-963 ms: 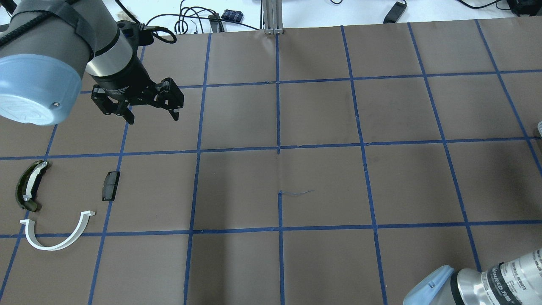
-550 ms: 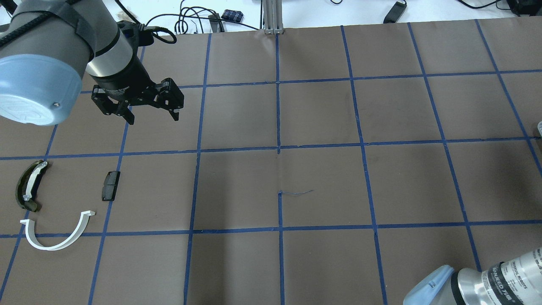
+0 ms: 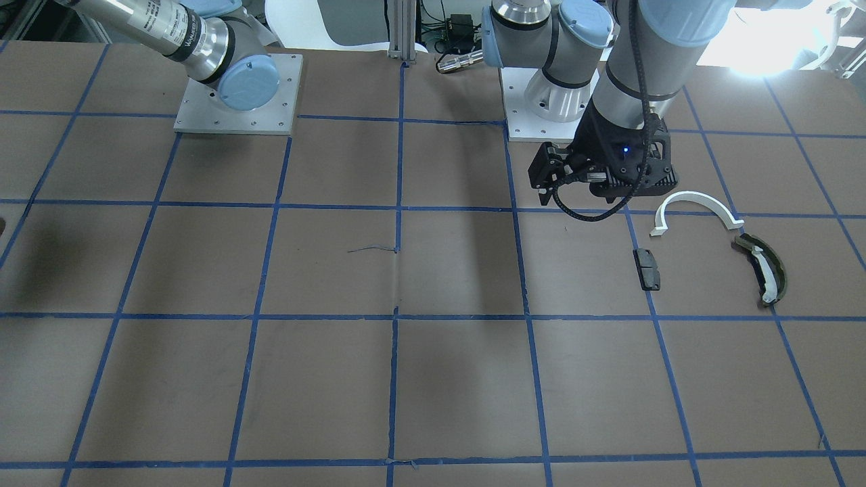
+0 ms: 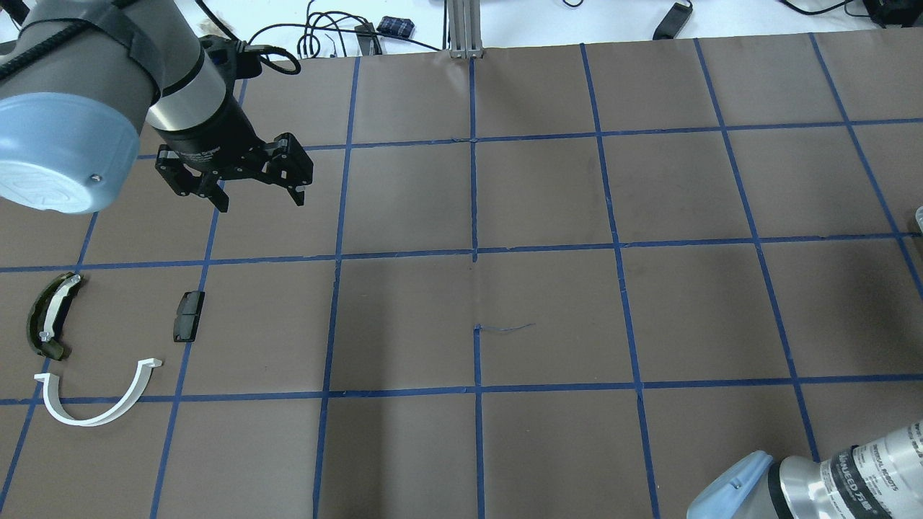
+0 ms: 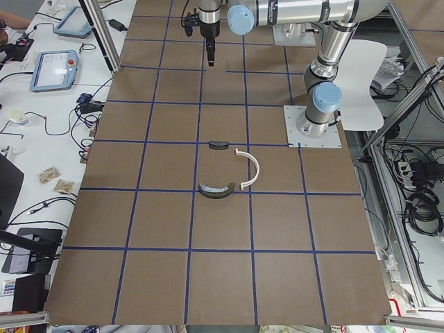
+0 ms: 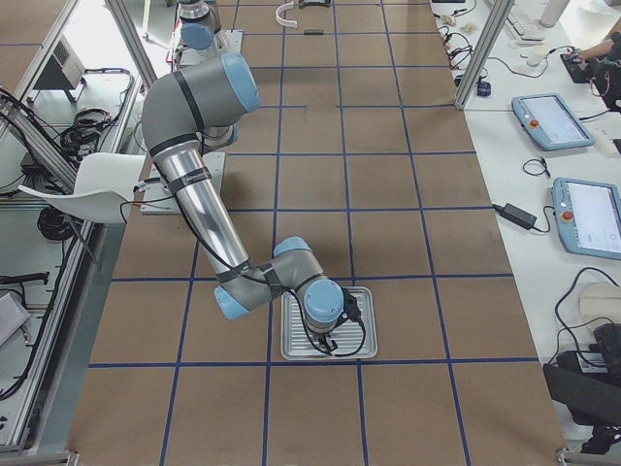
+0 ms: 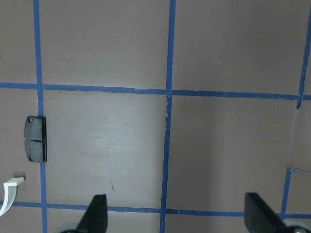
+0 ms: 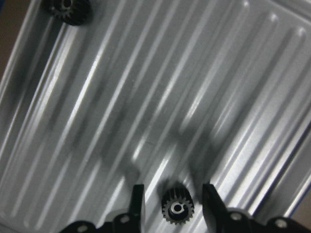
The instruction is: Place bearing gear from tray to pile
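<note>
A small black bearing gear (image 8: pixel 176 208) lies on the ribbed metal tray (image 8: pixel 146 73). My right gripper (image 8: pixel 174 200) is open, with one finger on each side of that gear and a thin gap to it. A second gear (image 8: pixel 70 9) lies at the tray's far corner. The pile lies on the table's left: a white half-ring (image 4: pixel 86 422), an olive-green curved piece (image 4: pixel 49 324) and a dark block (image 4: pixel 188 316). My left gripper (image 4: pixel 261 203) hangs open and empty above the mat, beyond the pile.
The tray (image 6: pixel 364 330) sits at the table's right end, under the right arm. Brown mat with a blue tape grid (image 4: pixel 474 252) covers the table. Cables and a metal post (image 4: pixel 465 29) are at the far edge. The dark block (image 7: pixel 36 138) shows in the left wrist view.
</note>
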### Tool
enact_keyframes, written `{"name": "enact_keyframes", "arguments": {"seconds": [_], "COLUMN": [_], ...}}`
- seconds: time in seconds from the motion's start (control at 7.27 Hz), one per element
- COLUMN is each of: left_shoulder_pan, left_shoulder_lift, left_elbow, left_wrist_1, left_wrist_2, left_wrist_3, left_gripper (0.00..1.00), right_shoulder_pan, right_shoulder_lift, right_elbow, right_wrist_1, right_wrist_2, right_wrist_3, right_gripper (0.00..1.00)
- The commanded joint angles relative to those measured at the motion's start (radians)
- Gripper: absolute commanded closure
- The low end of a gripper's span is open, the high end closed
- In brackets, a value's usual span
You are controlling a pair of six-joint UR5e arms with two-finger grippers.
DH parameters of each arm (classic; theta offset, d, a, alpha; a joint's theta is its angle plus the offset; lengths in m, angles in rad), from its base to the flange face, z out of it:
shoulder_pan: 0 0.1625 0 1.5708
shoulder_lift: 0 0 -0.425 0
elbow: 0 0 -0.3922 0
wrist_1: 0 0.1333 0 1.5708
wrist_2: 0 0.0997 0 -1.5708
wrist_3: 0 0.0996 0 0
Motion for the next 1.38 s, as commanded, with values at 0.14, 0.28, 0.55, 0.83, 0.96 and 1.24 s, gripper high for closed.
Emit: {"name": "enact_keyframes", "arguments": {"seconds": [0.14,0.28,0.55,0.83,0.96,1.24], "left_shoulder_pan": [0.0,0.0,0.0,0.0,0.0,0.0], "left_shoulder_lift": [0.006,0.006,0.006,0.006,0.006,0.005], "left_elbow": [-0.016,-0.015,-0.013,-0.016,-0.015,-0.015], "left_wrist_1": [0.002,0.002,0.002,0.002,0.002,0.002], "left_wrist_2": [-0.003,-0.001,-0.003,-0.003,-0.003,-0.003], "left_wrist_3": [0.0,0.0,0.0,0.0,0.002,0.002], "left_gripper": [0.0,0.0,0.0,0.0,0.0,0.0], "right_shoulder_pan": [0.008,0.017,0.092,0.214,0.298,0.435], "right_shoulder_lift": [-0.005,-0.039,-0.185,-0.345,-0.397,-0.496], "right_elbow": [-0.003,-0.012,-0.003,0.0,0.006,0.018], "right_wrist_1": [0.001,0.004,0.091,0.31,0.39,0.497], "right_wrist_2": [0.002,0.005,0.0,-0.007,-0.015,-0.015], "right_wrist_3": [0.009,0.027,0.16,0.402,0.535,0.771], "right_gripper": [0.89,0.9,0.89,0.89,0.89,0.89]}}
